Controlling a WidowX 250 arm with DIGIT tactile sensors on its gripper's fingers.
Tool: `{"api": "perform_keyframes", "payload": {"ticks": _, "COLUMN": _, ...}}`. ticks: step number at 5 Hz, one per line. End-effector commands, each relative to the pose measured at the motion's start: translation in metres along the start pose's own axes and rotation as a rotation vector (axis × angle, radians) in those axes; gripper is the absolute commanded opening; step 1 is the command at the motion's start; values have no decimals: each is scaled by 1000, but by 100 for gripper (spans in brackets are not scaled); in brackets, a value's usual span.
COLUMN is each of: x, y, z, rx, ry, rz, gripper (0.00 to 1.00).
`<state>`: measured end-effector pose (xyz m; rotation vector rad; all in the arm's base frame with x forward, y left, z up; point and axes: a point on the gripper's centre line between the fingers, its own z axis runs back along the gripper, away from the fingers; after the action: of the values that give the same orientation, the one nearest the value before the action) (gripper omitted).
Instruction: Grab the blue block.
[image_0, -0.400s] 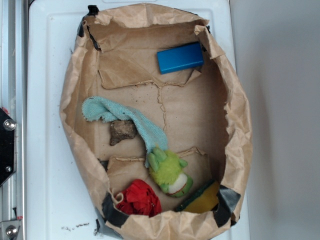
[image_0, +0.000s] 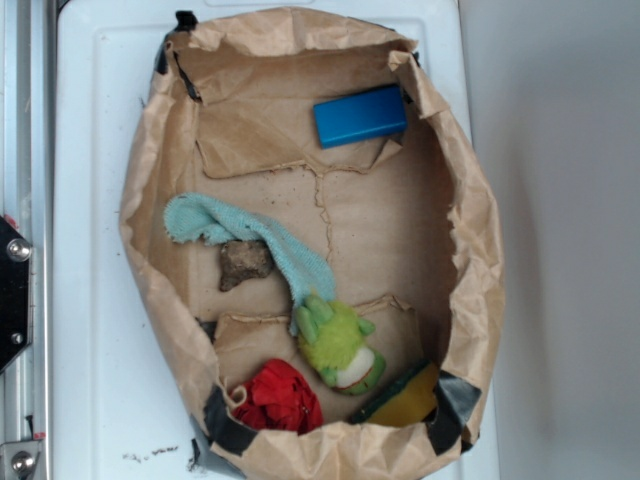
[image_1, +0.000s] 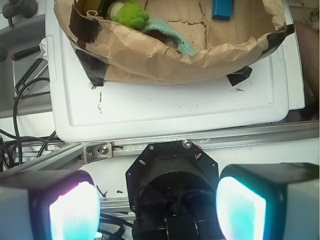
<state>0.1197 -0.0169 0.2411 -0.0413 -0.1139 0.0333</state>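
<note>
The blue block (image_0: 360, 116) lies flat at the far right of the brown paper bag's floor (image_0: 370, 220). It also shows in the wrist view (image_1: 222, 9) at the top, inside the bag. My gripper (image_1: 157, 207) is out of the exterior view. In the wrist view it hangs over the robot's black base and the metal rail, well short of the bag. Its two glowing pads (image_1: 75, 212) stand wide apart with nothing between them.
The bag holds a light teal cloth (image_0: 250, 240), a brown rock (image_0: 243, 263), a green plush toy (image_0: 340, 345), a red object (image_0: 280, 397) and a yellow sponge (image_0: 410, 398). The bag sits on a white tray (image_0: 90, 200). Crumpled paper walls (image_0: 480, 260) ring the bag.
</note>
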Motion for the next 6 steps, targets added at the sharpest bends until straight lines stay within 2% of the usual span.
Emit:
{"api": "perform_keyframes", "payload": {"ticks": 1, "x": 71, "y": 29, "z": -20, "rx": 10, "ry": -115, "rz": 64, "gripper": 100}}
{"api": "perform_keyframes", "payload": {"ticks": 2, "x": 98, "y": 46, "z": -34, "rx": 1, "ry": -129, "rz": 69, "gripper": 100}}
{"api": "perform_keyframes", "payload": {"ticks": 3, "x": 119, "y": 67, "z": -52, "rx": 25, "ry": -139, "rz": 75, "gripper": 100}}
{"api": "perform_keyframes", "payload": {"ticks": 5, "x": 163, "y": 72, "z": -75, "rx": 61, "ry": -169, "rz": 129, "gripper": 100}}
{"api": "perform_keyframes", "payload": {"ticks": 6, "x": 174, "y": 69, "z": -88, "rx": 64, "ry": -186, "rz": 133, "gripper": 100}}
